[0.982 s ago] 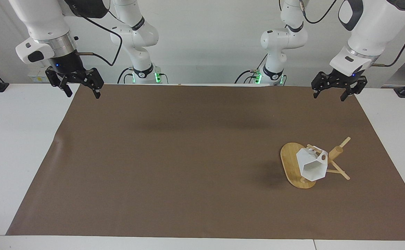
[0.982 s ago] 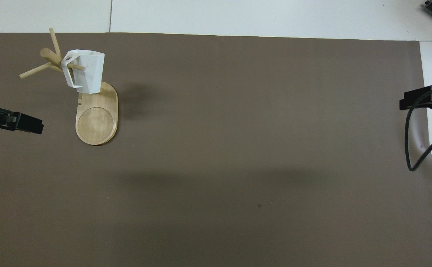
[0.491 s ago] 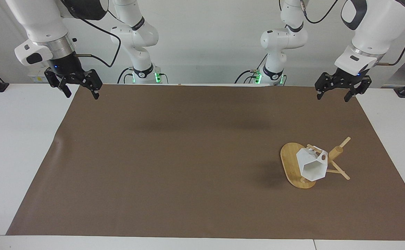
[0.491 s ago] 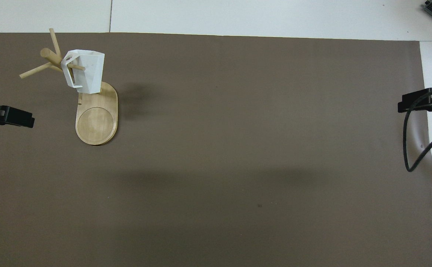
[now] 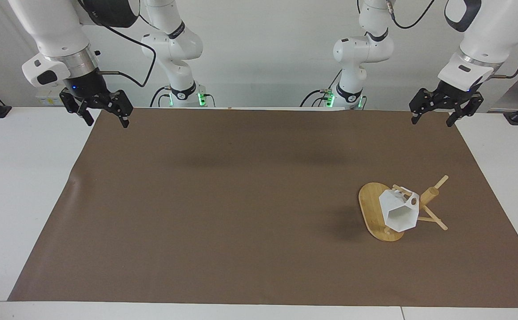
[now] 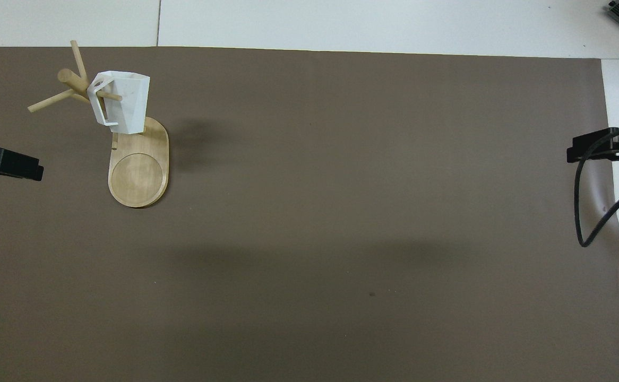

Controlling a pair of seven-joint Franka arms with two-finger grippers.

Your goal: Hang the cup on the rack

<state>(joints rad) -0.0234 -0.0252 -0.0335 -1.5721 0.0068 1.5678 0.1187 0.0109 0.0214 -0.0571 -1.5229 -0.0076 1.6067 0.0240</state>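
A brown mat (image 5: 223, 200) is lying flat over most of the white table (image 5: 14, 186), whose bare surface is showing along the mat's edges at both ends.

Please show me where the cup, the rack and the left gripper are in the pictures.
cup (image 5: 399, 212): facing view, on its white faceted side.
rack (image 6: 138, 175): overhead view, on its bare oval base.
left gripper (image 5: 434, 119): facing view, midway between its fingertips.

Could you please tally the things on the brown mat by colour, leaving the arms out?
White: 1, the cup, hanging by its handle on a peg.
Light wood: 1, the rack, toward the left arm's end of the table.
Total: 2
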